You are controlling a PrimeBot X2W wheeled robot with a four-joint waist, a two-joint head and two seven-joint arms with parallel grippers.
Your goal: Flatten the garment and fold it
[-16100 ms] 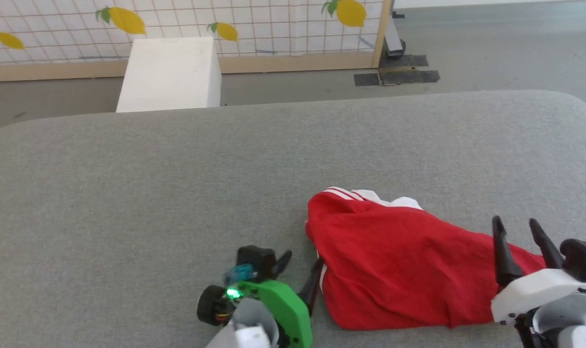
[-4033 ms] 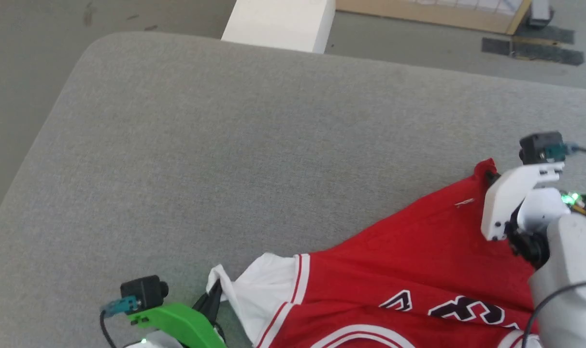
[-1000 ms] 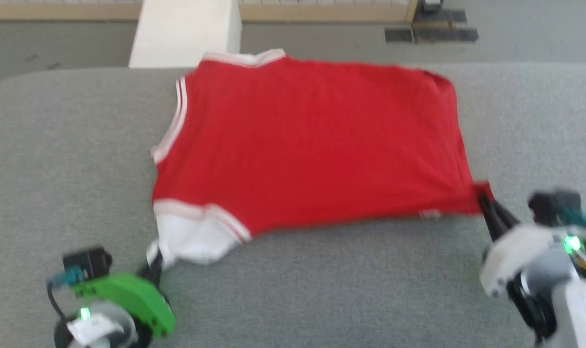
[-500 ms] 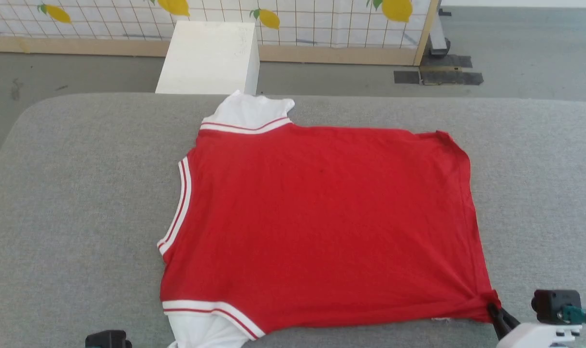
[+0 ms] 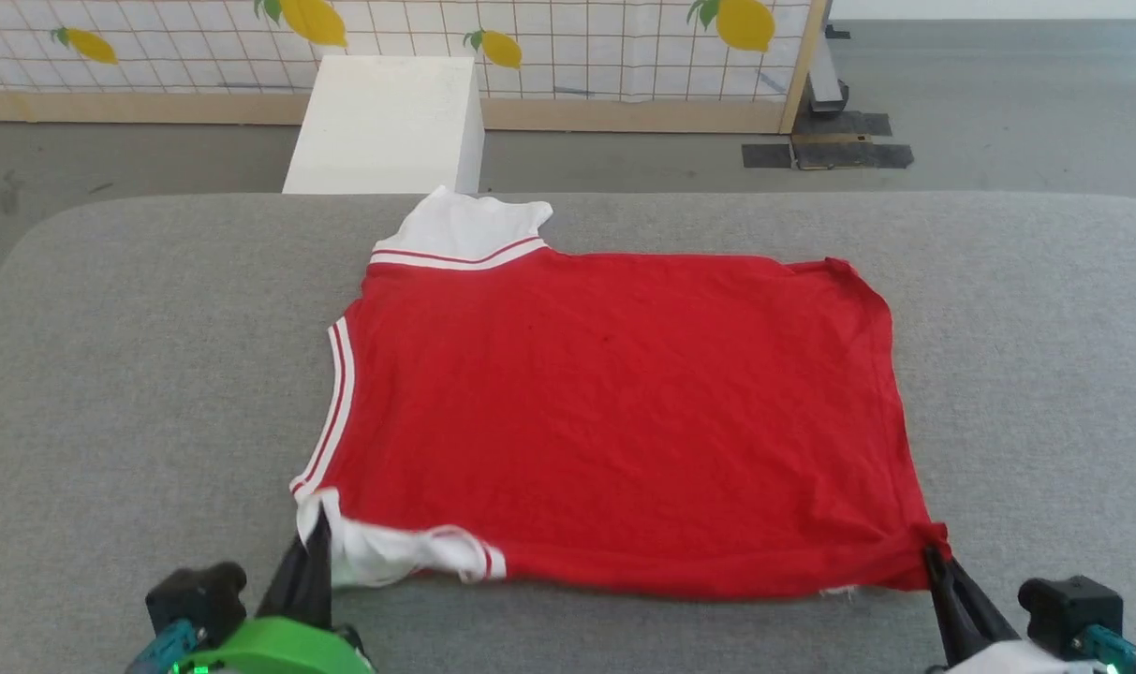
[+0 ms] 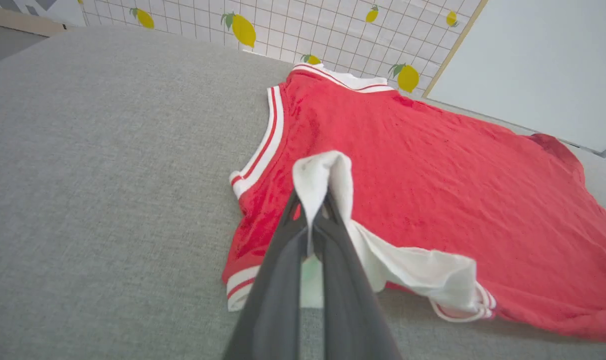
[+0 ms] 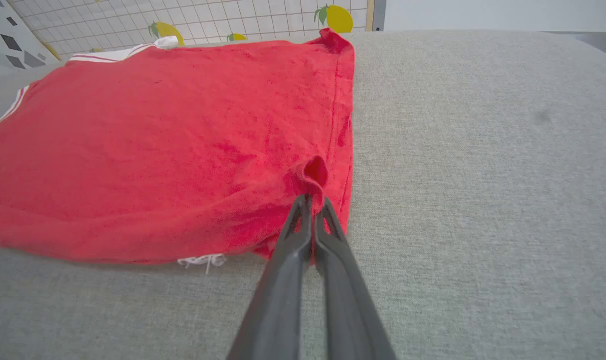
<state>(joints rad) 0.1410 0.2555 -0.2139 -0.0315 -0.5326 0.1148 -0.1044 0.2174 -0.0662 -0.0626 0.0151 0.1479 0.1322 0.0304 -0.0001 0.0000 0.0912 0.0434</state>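
Left gripper [image 6: 310, 210] clenched on the near white sleeve [image 5: 390, 552]; right gripper [image 7: 311, 202] clenched on the hem corner [image 5: 928, 543]. Since a second ago the garment's near edge has been drawn toward the far side. Flattening judged nearly done, but the near sleeve is bunched. Bare counter on both sides. Far sleeve [image 5: 464, 225] reaches the far edge, white box [image 5: 385, 122] beyond.

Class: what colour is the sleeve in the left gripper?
White sleeve, red-striped edge; clearest in left wrist view.

Grey fabric-covered table [image 5: 109, 374], rounded corners. Garment [image 5: 614, 421] lies spread flat at centre, neckline toward 9 o'clock, hem toward 3 o'clock.
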